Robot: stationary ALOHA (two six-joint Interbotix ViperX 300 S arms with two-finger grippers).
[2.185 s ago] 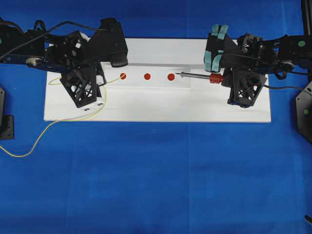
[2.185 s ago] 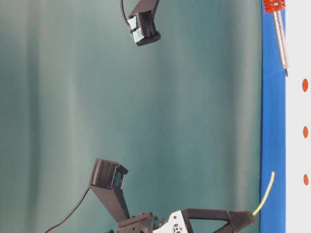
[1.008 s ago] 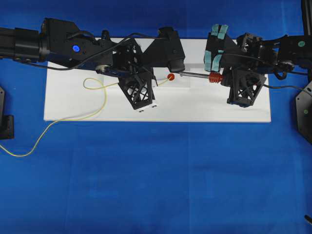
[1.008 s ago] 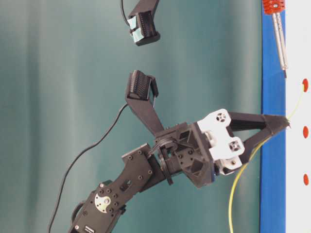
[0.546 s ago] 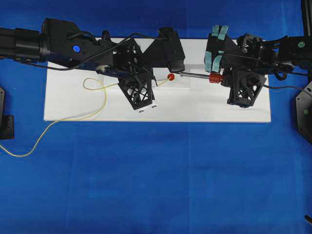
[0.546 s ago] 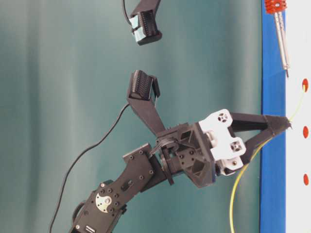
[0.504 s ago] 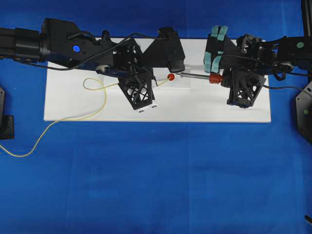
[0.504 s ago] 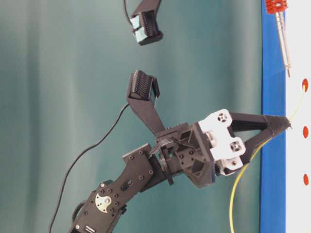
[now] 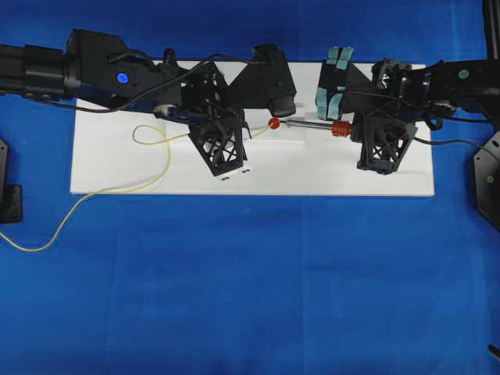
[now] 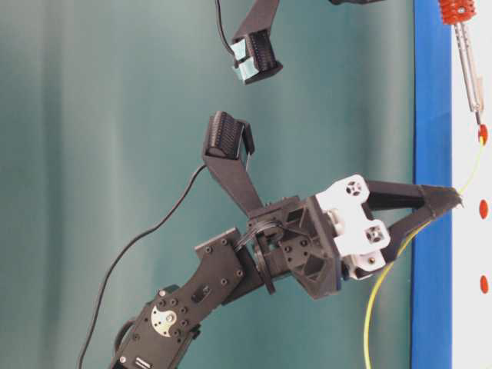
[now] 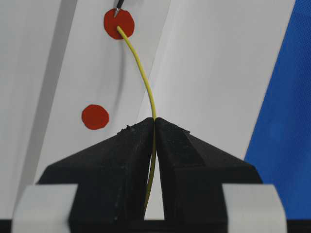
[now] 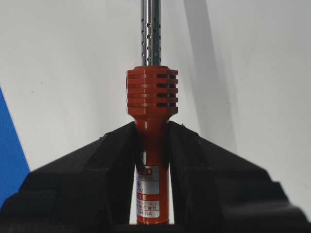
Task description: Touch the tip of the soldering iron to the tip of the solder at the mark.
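A white board (image 9: 117, 168) is lying on the blue tabletop (image 9: 250, 281), where the left gripper (image 11: 154, 127), clamped shut, is pinching the limp, thin solder (image 11: 141, 68) near its end, and the right gripper (image 12: 151, 133) is squeezing the rigid soldering iron (image 12: 151, 92) at its red handle. The left wrist view is showing the solder's end resting on the upper red mark (image 11: 119, 22) with the iron's point just beside it, while the overhead view is hiding that gap.

The left gripper (image 11: 154, 122) pinches the solder (image 11: 142, 73). Its end lies on a red mark (image 11: 119, 22), where the soldering iron (image 11: 118, 7) tip also rests.

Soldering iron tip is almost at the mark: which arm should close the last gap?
Right. Its end effector grips the red-handled soldering iron; the thin yellow solder wire already rests on the red dot.
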